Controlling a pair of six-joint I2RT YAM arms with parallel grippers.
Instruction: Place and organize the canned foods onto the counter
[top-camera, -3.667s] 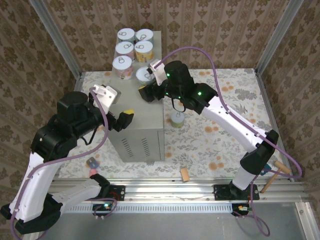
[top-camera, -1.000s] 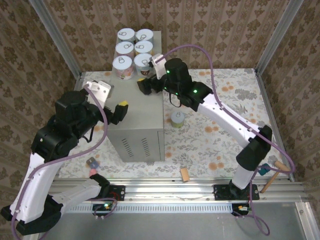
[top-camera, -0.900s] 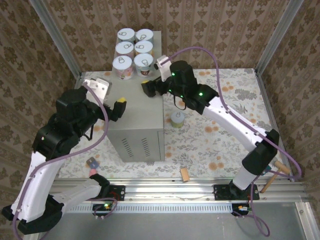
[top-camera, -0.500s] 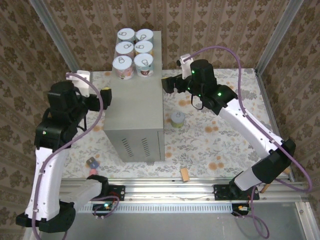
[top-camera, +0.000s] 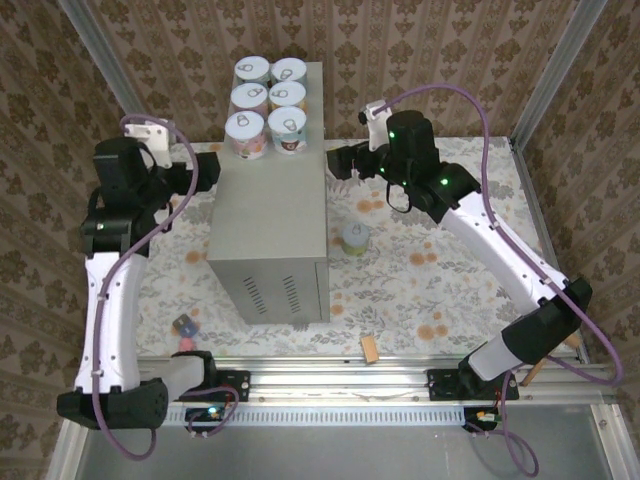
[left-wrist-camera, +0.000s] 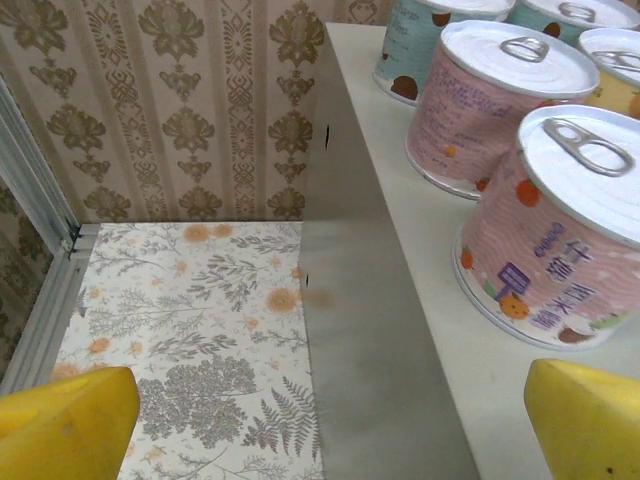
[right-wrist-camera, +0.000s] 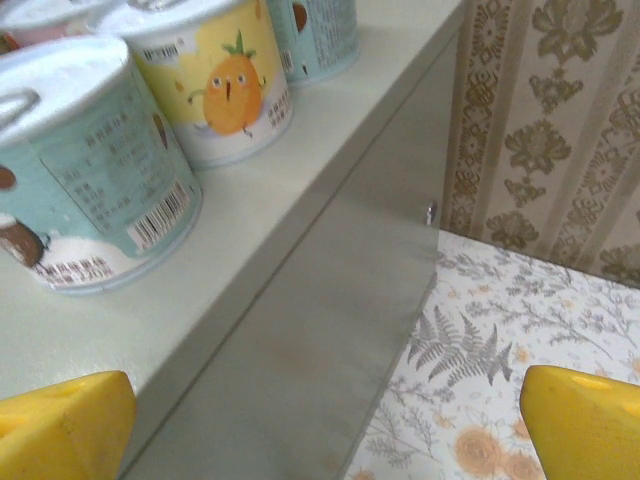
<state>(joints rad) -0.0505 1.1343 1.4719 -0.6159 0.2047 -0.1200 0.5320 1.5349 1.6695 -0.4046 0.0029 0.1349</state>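
Cans with white pull-tab lids (top-camera: 287, 96) stand six together at upper centre of the top view, on the tall grey metal box-shaped table (top-camera: 270, 215). A seventh can (top-camera: 354, 238) sits on the floral floor (top-camera: 420, 280) to its right. They look rigid, light and smooth, best pinched across the body. Left gripper (top-camera: 208, 170) and right gripper (top-camera: 340, 160) gape wide, empty. The pink can (left-wrist-camera: 560, 240) bears Chinese-looking characters, the yellow can (right-wrist-camera: 215, 80) a cartoon pineapple, the pale blue can (right-wrist-camera: 80, 170) a barcode.

- Large blue Chinese characters are printed on the nearest pink can (left-wrist-camera: 550, 240); they cannot be read with certainty.
- Fine purple print is carried by the second pink can (left-wrist-camera: 490, 110), too small to be read.
- A barcode and small print are shown on the pale blue can (right-wrist-camera: 90, 180); no digits can be made out.
- A tiny line of text is seen above a cartoon pineapple on the yellow can (right-wrist-camera: 215, 85), unreadable.
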